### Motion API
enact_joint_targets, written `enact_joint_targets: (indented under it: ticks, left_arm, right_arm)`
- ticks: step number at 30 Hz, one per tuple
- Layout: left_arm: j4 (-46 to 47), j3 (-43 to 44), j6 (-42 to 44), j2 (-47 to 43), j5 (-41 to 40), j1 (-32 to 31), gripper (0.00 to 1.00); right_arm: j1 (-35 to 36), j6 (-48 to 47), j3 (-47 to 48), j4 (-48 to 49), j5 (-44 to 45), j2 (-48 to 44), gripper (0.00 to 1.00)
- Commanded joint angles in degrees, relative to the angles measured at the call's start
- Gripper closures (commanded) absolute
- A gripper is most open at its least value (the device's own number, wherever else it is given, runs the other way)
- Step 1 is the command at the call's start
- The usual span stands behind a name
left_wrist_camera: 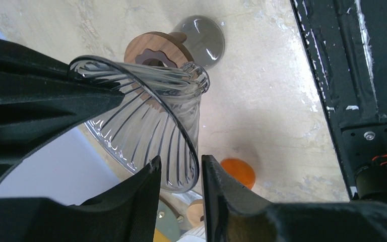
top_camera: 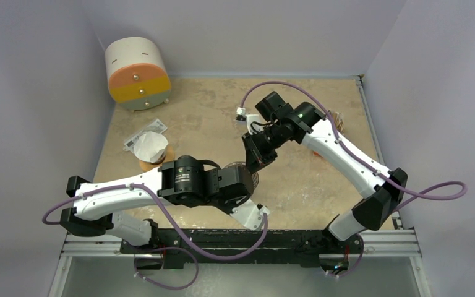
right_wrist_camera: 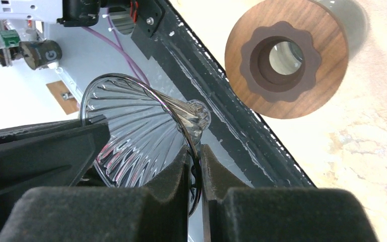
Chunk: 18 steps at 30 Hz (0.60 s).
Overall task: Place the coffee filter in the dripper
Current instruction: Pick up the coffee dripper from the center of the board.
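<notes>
The dripper, a clear ribbed glass cone (right_wrist_camera: 131, 131), hangs in the air between both grippers, hard to make out in the top view. My right gripper (right_wrist_camera: 195, 151) is shut on its rim. My left gripper (left_wrist_camera: 180, 164) stands open around the opposite rim (left_wrist_camera: 189, 146), with a gap on each side. A wooden ring with a dark scalloped insert (right_wrist_camera: 286, 56) sits on a glass vessel on the table below, also in the left wrist view (left_wrist_camera: 158, 50). The white coffee filter (top_camera: 150, 147) sits at the left of the table on a tan stand, away from both grippers.
A white, orange and yellow drum (top_camera: 137, 73) stands at the back left. A barcoded packet (top_camera: 145, 132) lies by the filter. A small orange disc (left_wrist_camera: 238, 172) rests on the table. The black rail (top_camera: 241, 238) runs along the near edge.
</notes>
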Motion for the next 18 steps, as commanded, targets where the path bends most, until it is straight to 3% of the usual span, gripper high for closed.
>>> enact_joint_targets:
  ticks: [1,11,18]
  left_arm:
    - [2.86,1.62,-1.89,-3.31,1.49,-0.07,0.65]
    - [11.66,0.36,-5.51,-8.18,1.84,0.01,0.46]
    - [25.09,-3.84,-11.58,-13.52,-3.03,0.10,0.18]
  right_arm:
    - [0.35,0.48,3.10,-1.63,2.38,-3.65,1.00]
    - [0.35,2.03,3.51,-1.47,12.17,-5.86,1.00]
    - [0.37,3.49,2.38,0.24,17.39,-8.47,1.00]
